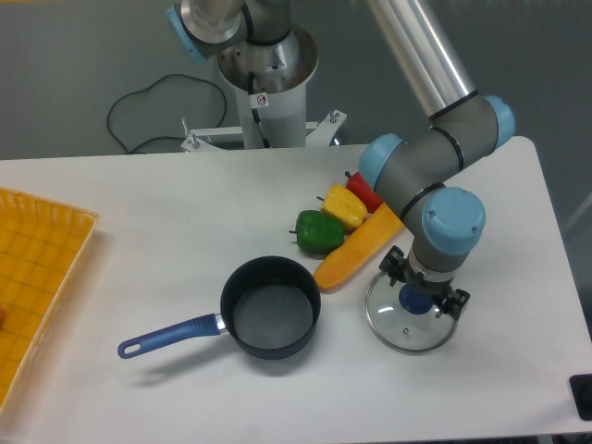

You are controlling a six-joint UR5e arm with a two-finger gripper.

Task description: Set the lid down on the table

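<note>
1. Your gripper (pixel 426 294) hangs straight over the lid (pixel 409 317), its two fingers standing apart on either side of the blue knob (pixel 415 301); whether they touch the knob you cannot tell from this view.
2. At the far left, you have a yellow-orange grid-patterned tray (pixel 37 282) lying on the table (pixel 185 203), partly cut off by the picture's edge.
3. Near the middle stands a dark saucepan (pixel 270 306), open and upright, with its blue handle (pixel 168 335) pointing left and toward the front edge.
4. Just behind and right of the saucepan you see a green pepper (pixel 319 231), a yellow pepper (pixel 344 207) and a red pepper (pixel 362 191) bunched together, with a long orange vegetable (pixel 356 251) lying slantwise beside them, one end close to the saucepan.
5. The lid lies flat on the table at the right, knob up, its metal rim just beside the orange vegetable and well apart from the saucepan.
6. A small vent hole (pixel 406 332) shows in the glass toward the front.
</note>
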